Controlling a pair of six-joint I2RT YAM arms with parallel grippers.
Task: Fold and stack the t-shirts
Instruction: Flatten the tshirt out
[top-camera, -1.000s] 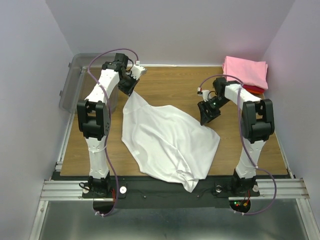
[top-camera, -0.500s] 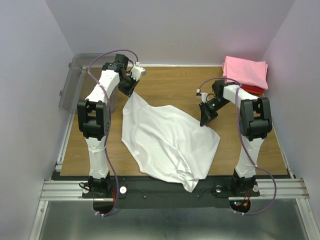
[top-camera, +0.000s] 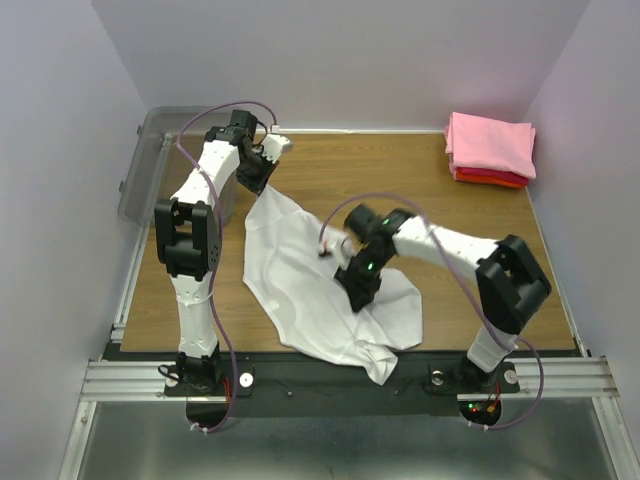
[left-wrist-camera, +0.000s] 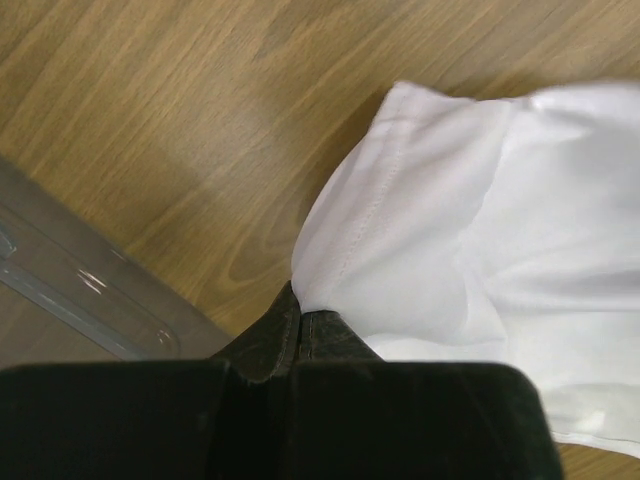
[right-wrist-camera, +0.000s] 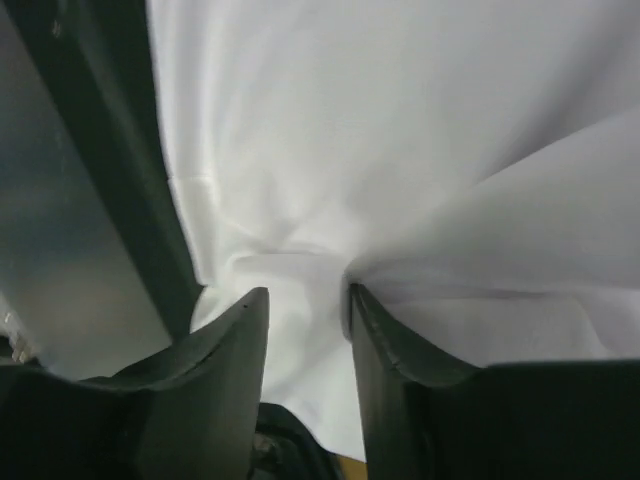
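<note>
Wooden counter (top-camera: 470, 240) lies barer beyond the right claw (top-camera: 358, 285), which, narrow on bunched cloth, has dragged the white shirt (top-camera: 300, 295) edge inward toward the left claw (top-camera: 256, 176), clamped on its far corner. 1 fold looks underway.

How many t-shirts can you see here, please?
3: a white t-shirt spread across the table's middle, a folded pink t-shirt at the far right corner, a red t-shirt under it. More could hide beneath that stack.

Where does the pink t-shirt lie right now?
In the top view, the folded pink t-shirt lies at the far right corner of the table, on top of the red t-shirt, far from the white t-shirt.
</note>
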